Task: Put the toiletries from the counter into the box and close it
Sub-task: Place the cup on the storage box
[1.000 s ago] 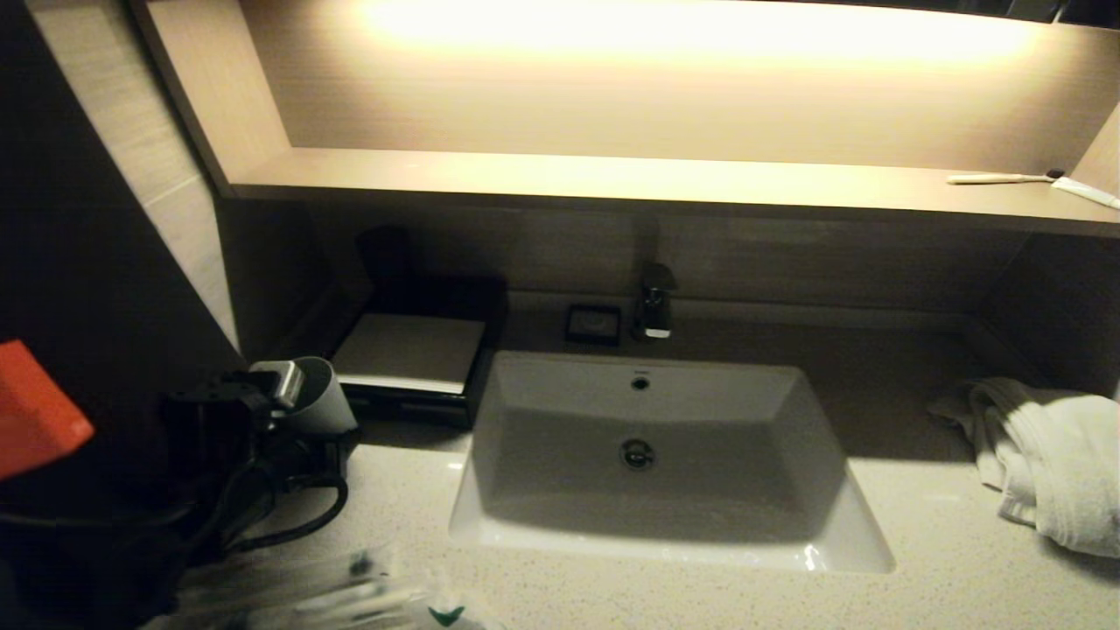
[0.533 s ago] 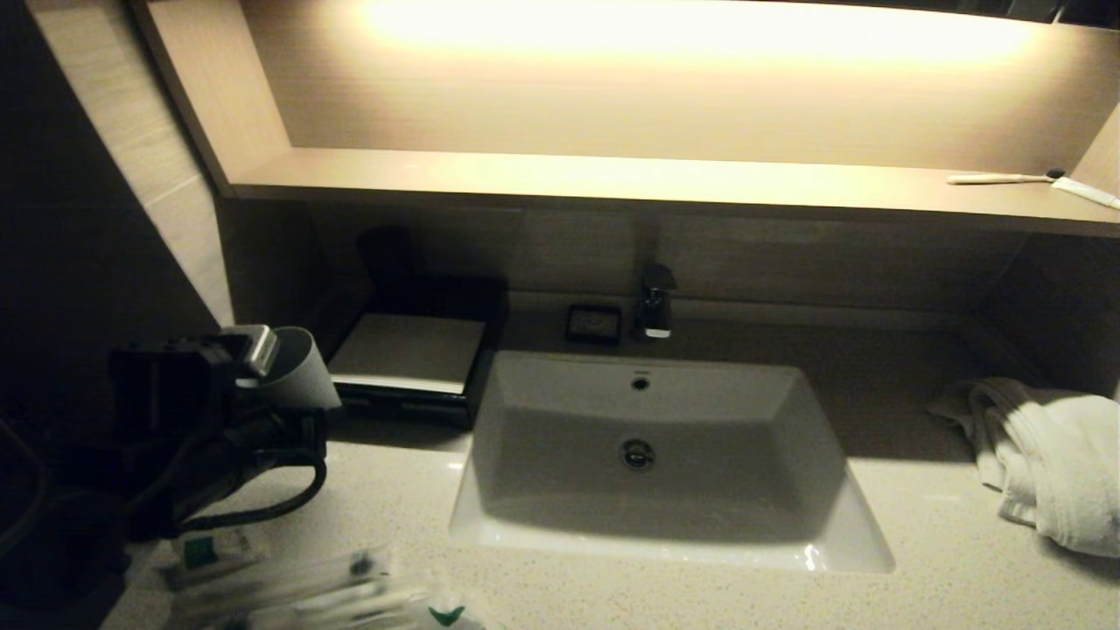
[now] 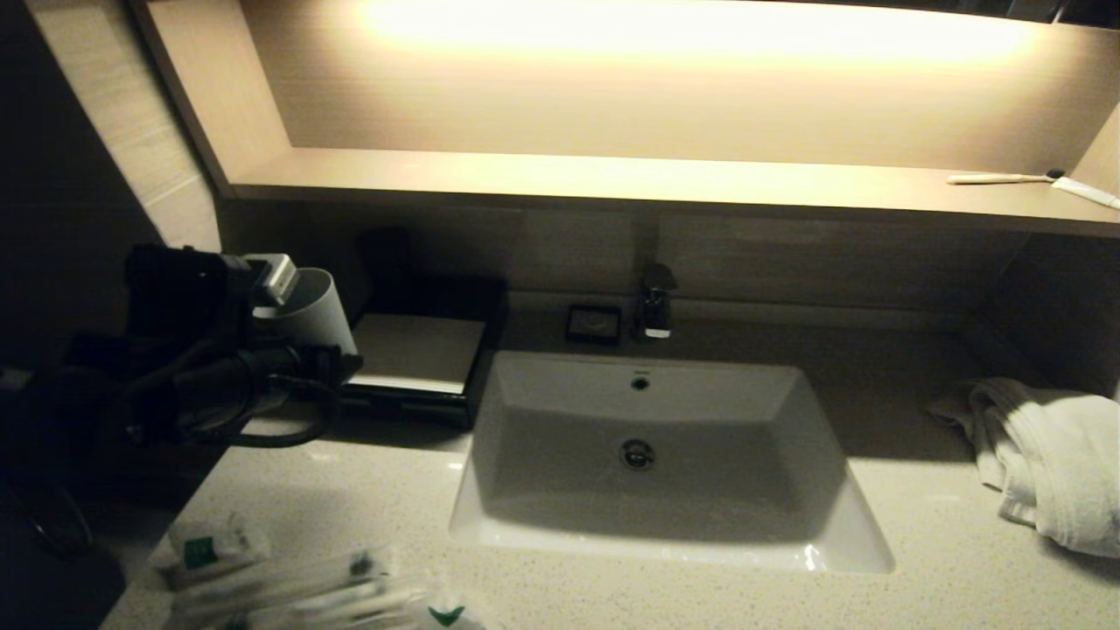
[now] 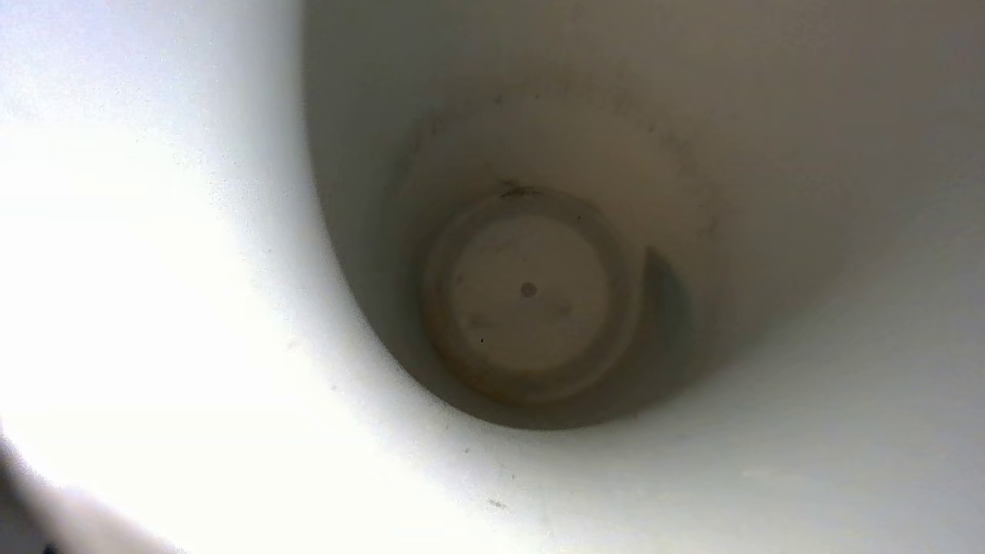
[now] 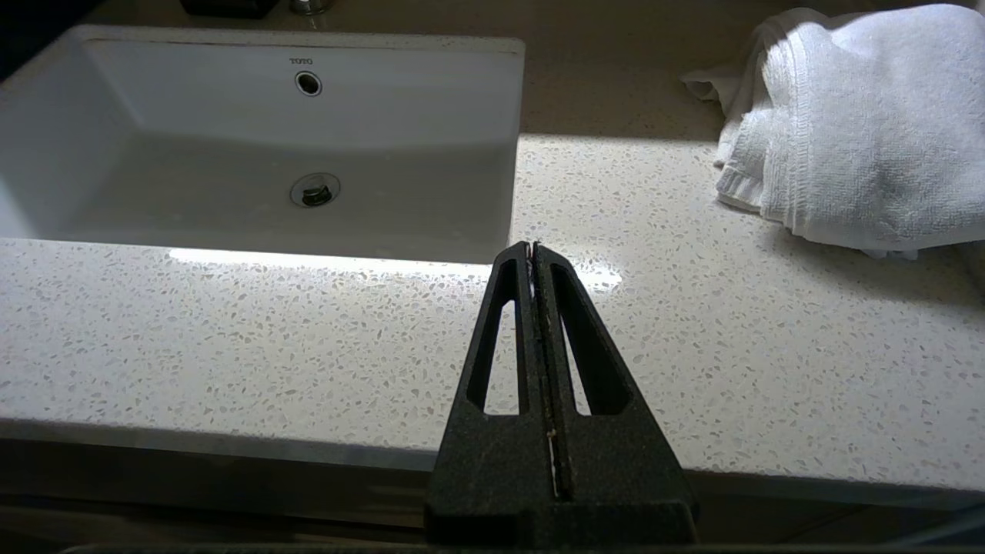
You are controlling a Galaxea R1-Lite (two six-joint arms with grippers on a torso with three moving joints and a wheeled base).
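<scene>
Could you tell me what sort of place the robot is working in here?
Most likely a hotel bathroom vanity. A white basin with a tap is set into a speckled stone counter, a folded white towel lies beside it, and wrapped toiletries sit near the front edge.

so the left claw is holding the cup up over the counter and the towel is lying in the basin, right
Not quite: the towel lies on the counter, right of the basin, as the head view shows. The left claw does hold the cup up over the counter.
</scene>
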